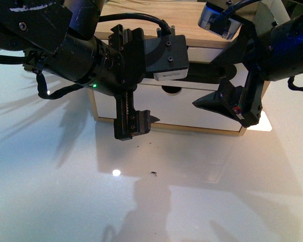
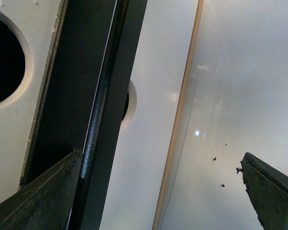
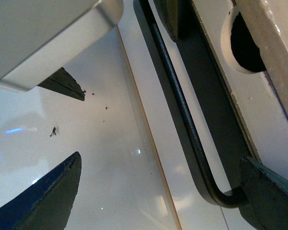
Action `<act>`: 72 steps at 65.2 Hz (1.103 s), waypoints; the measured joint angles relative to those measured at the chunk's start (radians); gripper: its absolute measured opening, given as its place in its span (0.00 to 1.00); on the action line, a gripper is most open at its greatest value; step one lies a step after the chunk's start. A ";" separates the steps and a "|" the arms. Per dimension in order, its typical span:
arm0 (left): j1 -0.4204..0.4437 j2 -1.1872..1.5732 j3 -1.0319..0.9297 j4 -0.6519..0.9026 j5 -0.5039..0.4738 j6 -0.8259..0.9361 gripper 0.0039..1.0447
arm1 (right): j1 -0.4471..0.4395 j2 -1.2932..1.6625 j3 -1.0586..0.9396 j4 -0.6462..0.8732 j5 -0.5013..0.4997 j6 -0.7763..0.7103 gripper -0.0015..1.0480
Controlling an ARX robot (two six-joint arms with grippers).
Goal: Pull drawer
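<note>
The drawer [image 1: 192,108] is the lower white front of a small wooden cabinet, with a half-round notch [image 1: 171,91] in its top edge. Its long black bar handle [image 3: 182,110] runs along that edge, mostly hidden by my arms in the front view. My left gripper [image 1: 152,98] is open and straddles the front. In the left wrist view the handle [image 2: 98,110] lies just inside one fingertip [image 2: 62,187], and the other finger is over the table. My right gripper [image 3: 158,201] is open around the handle's bent end, with one fingertip [image 3: 266,196] right beside the bend.
The cabinet has a light wood top [image 1: 156,20] and an upper white front [image 1: 207,54]. It stands on a glossy white table [image 1: 65,191] with a few dark specks [image 1: 154,174]. The left arm's camera housing [image 3: 48,38] hangs close to my right gripper.
</note>
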 joint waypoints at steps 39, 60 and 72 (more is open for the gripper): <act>0.001 0.000 0.001 0.011 0.003 -0.017 0.93 | 0.013 0.085 0.047 -0.020 0.029 -0.057 0.91; -0.004 -0.016 0.001 -0.078 0.025 0.016 0.93 | 0.012 0.075 0.059 -0.146 0.007 -0.152 0.91; -0.017 -0.052 -0.015 -0.159 0.032 0.039 0.93 | 0.013 0.045 0.039 -0.218 -0.003 -0.198 0.92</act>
